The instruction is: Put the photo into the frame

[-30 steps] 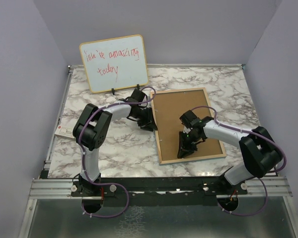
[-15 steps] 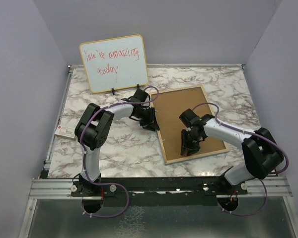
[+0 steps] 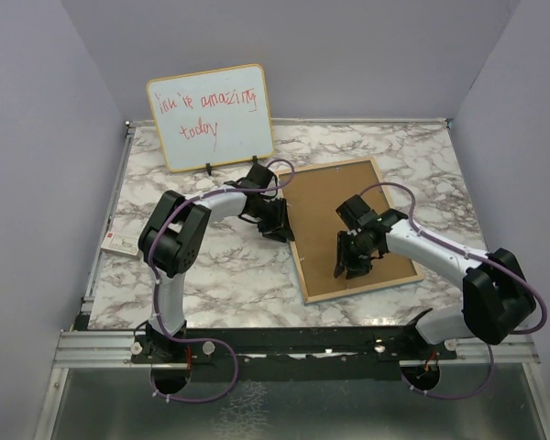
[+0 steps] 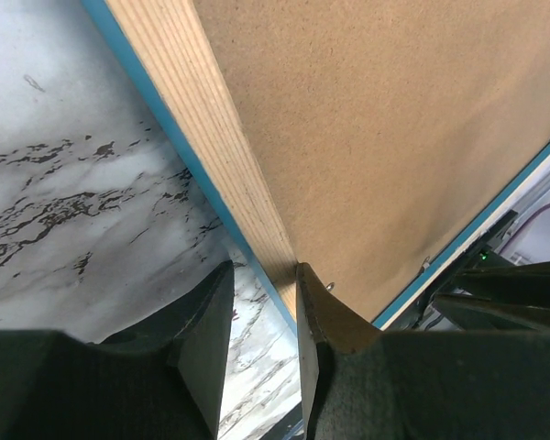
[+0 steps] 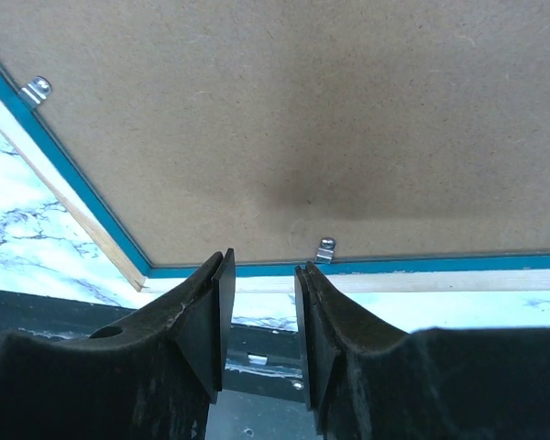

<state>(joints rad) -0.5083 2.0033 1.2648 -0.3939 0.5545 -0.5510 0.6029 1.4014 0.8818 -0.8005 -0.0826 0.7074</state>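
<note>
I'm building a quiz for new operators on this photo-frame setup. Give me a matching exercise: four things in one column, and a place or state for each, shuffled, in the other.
Things:
1. whiteboard
2. frame
3. left gripper
4. right gripper

Places or states:
A. jaws apart above the backing board, close to a metal tab
B. propped upright at the far side of the table
C. astride the frame's wooden rail
D. lying flat, brown back upward

Pairs: 1-B; 2-D; 3-C; 4-A
</note>
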